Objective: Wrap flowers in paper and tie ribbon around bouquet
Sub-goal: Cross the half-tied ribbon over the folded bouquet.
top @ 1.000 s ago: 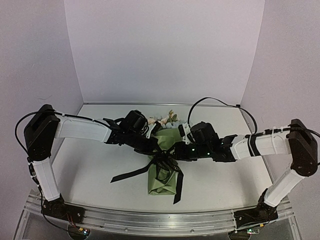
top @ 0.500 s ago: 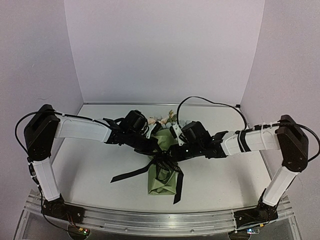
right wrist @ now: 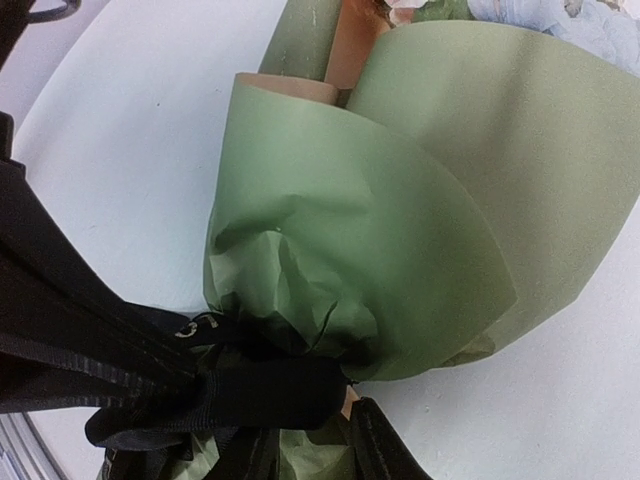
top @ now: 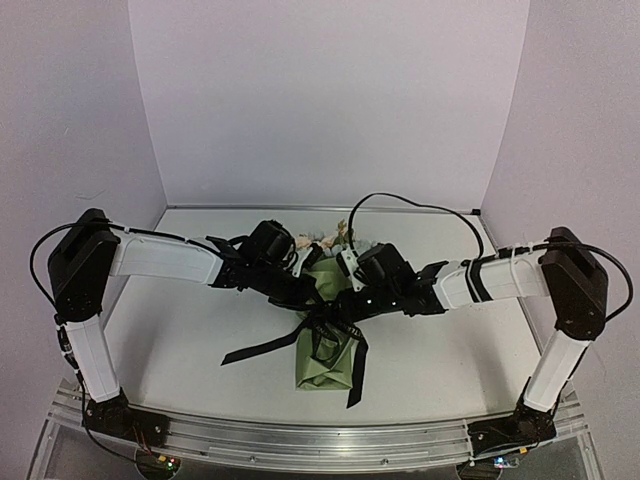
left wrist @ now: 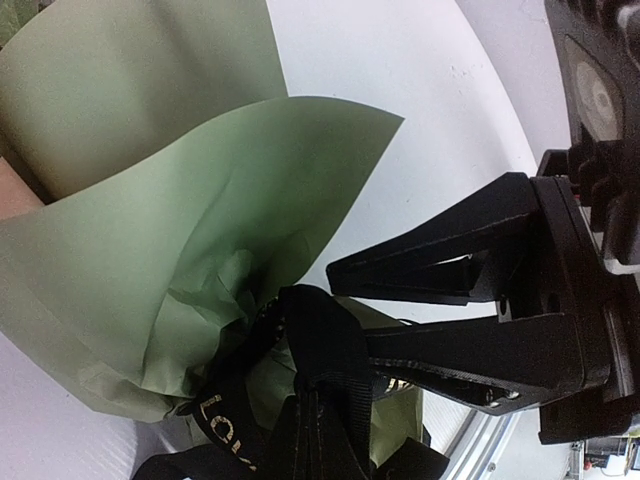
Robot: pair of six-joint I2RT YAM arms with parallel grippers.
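White desk (top: pixel 180 330) under pale lilac walls (top: pixel 320 100) carries everything. Left fingers (right wrist: pixel 70 320) are pressed together on the black ribbon (left wrist: pixel 320 340), right at the knot around the waist of the bouquet (top: pixel 325 368). Right fingers (left wrist: pixel 450 365) reach in from the right and stand partly apart. Their tips sit either side of that same knot, just beside the left ones; whether they touch the ribbon I cannot tell.

Paper (right wrist: pixel 400 200) is crumpled tight under the ribbon and flares into an olive cone toward the far side, with a strip of tan showing at its far edge. Flowers (top: pixel 335 238) peek out of the cone's far end. The bouquet lies mid-desk with its wrapped stem end nearest. One ribbon tail trails left across the desk and another drops off near the stem end's right side.
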